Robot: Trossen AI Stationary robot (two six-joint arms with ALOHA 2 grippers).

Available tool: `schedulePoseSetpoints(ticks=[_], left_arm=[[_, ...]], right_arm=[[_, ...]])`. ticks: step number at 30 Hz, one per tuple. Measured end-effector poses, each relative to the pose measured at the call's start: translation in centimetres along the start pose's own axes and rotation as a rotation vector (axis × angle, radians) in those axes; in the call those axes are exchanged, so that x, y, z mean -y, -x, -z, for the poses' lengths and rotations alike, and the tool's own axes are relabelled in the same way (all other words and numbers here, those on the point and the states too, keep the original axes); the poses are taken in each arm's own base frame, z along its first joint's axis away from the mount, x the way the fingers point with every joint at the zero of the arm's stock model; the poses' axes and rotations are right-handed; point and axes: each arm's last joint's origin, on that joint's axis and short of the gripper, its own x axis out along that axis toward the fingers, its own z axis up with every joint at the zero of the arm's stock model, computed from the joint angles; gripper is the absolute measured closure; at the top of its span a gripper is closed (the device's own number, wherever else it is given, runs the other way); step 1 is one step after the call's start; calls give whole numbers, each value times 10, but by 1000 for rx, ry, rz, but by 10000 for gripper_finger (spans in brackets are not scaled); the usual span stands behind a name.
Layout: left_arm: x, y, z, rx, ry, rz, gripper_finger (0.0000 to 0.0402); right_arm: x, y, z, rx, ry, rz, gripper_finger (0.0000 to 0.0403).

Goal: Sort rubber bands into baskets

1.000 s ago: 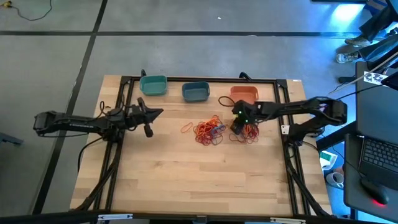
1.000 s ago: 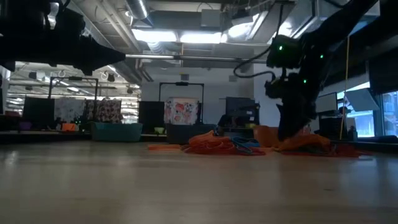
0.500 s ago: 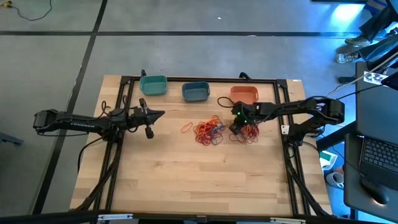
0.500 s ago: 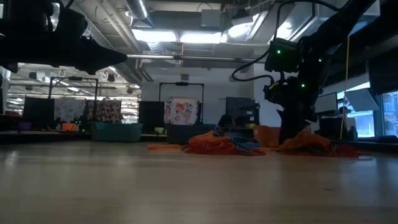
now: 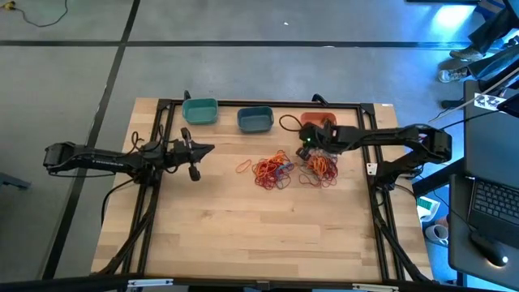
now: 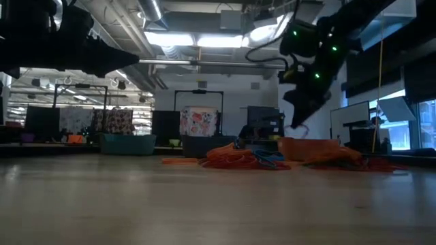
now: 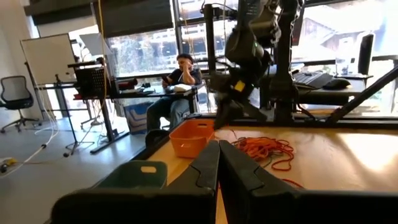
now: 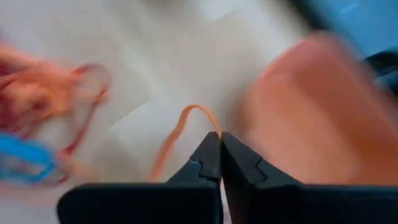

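Three baskets line the counter's [image 5: 243, 235] 12 o'clock edge: teal [image 5: 199, 111], blue [image 5: 255, 119], orange [image 5: 319, 122]. Right pincer [image 5: 312, 146], lifted beside the orange basket, pinches one orange band [image 8: 177, 134], likely for a colour-matched drop. Loose bands [image 5: 274, 169] lie mid-counter. Left pincer [image 5: 209, 148], pressed together, waits at 9 o'clock.

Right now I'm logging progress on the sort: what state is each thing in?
Right claw: shut on an orange rubber band, raised near the orange basket.
Left claw: shut, empty, waiting at the table's left.
Teal basket: upright.
Slate-blue basket: upright.
Rubber band pile: loose on the table.
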Motion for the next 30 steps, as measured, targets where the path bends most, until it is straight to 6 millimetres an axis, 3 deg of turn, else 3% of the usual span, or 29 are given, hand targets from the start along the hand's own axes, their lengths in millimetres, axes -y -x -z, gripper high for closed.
schedulePoseSetpoints(ticks=[4, 11, 19, 23, 30], left_arm=[[0, -1, -4, 39, -6, -4, 396], [2, -14, -12, 14, -48, 2, 396], [8, -39, -13, -79, -122, 18, 396], [11, -47, -5, -138, -92, 25, 396], [13, -50, 2, -179, -67, 27, 396]], right_arm=[[10, 3, -11, 41, 74, 178, 396], [45, -12, -10, -20, 29, 283, 398], [74, -30, -3, -41, -131, 177, 387], [79, -32, -2, -45, -182, 79, 355], [83, -21, -13, -113, -155, 52, 253]])
